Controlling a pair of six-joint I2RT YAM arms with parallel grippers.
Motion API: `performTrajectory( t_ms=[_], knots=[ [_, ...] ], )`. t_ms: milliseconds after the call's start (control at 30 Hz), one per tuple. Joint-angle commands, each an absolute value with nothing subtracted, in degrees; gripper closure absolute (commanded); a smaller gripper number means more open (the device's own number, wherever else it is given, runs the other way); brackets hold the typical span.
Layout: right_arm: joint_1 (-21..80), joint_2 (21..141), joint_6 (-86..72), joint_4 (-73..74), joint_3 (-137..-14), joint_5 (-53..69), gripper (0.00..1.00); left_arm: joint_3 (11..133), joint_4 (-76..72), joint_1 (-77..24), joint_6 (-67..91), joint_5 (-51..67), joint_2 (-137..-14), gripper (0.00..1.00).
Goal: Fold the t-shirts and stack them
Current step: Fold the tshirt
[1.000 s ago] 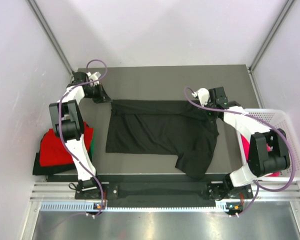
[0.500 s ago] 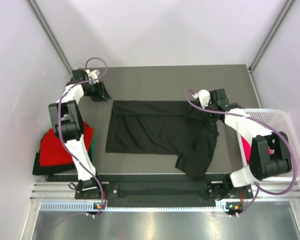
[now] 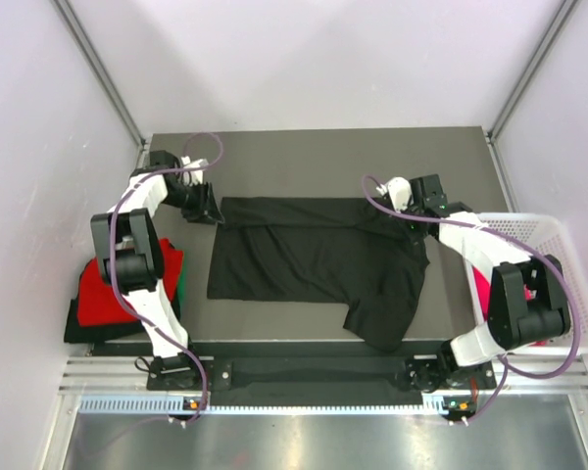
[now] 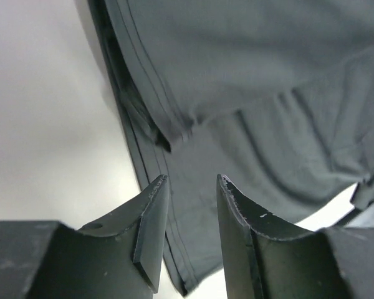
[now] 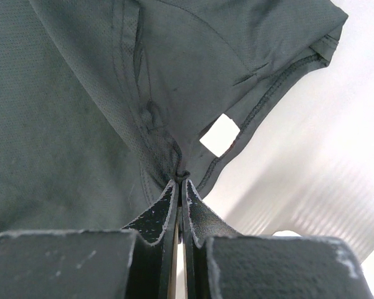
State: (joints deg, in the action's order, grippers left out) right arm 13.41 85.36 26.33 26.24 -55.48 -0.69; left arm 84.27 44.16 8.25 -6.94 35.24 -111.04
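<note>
1. The black t-shirt [image 3: 314, 257] lies spread over the middle of the bench [image 3: 323, 152]; one sleeve reaches toward the near edge on the right.
2. Our left arm rises from its base along the left side, folds at the elbow and turns inward; the left claw [image 3: 204, 203] sits at the shirt's far left corner.
3. In the left wrist view the left claw [image 4: 191, 187] is spread; the stitched hem shows below the gap, and we cannot tell whether the tips touch the cloth.
4. Our right arm bows out over the basket [image 3: 568, 230], then bends back inward; the right claw [image 3: 412, 221] sits low at the shirt's far right corner.
5. In the right wrist view the right claw [image 5: 180, 180] is pressed together, pinching a bunched fold of the black cloth just beside the white label [image 5: 219, 135].
6. The red t-shirt [image 3: 113, 289] lies on the left end of the bench beside the left arm, with a sliver of the green t-shirt [image 3: 180, 284] at its edge; the magenta-pink t-shirt [image 3: 481, 289] is in the basket, mostly hidden by the right arm.
</note>
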Motion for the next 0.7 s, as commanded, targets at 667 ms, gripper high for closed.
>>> performTrajectory(
  t_ms=[667],
  knots=[
    [13.97,86.84,26.10,24.96,-56.52,-0.09,1.00,90.61,43.77,4.13,-5.36,31.38,-120.06,0.54]
  ],
)
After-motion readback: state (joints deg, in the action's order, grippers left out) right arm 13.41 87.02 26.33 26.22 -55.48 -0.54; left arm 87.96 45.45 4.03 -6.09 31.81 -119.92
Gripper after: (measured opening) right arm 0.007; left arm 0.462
